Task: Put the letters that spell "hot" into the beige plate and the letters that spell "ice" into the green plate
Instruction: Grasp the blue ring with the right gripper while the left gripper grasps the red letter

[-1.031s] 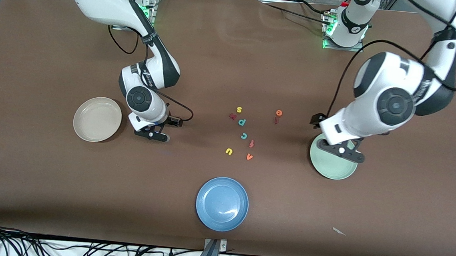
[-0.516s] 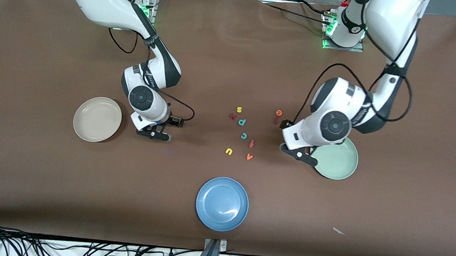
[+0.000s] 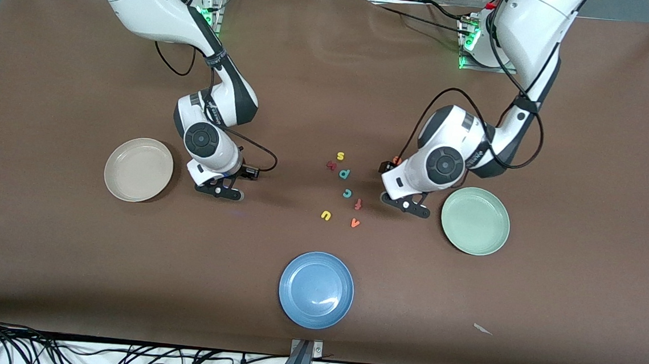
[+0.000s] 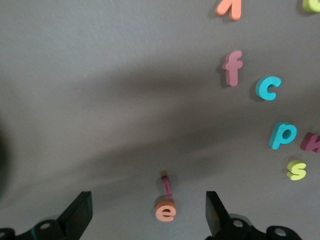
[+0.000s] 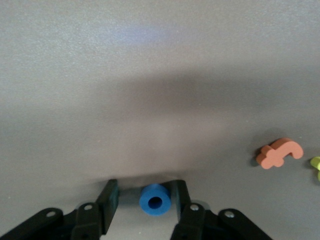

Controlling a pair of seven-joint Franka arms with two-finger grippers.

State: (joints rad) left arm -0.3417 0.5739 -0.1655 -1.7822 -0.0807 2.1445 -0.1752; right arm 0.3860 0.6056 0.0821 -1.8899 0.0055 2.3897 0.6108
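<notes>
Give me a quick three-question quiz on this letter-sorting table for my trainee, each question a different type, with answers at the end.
1. True or false: the beige plate holds no letters yet.
2. Short answer: which letter lies on the table between the jaws of the right gripper?
3. Pick one: the left gripper hangs over the orange e and the maroon i. Its jaws are A) wide open, B) shut with nothing in them, C) shut on a letter.

Key
1. True.
2. The blue o.
3. A.
</notes>
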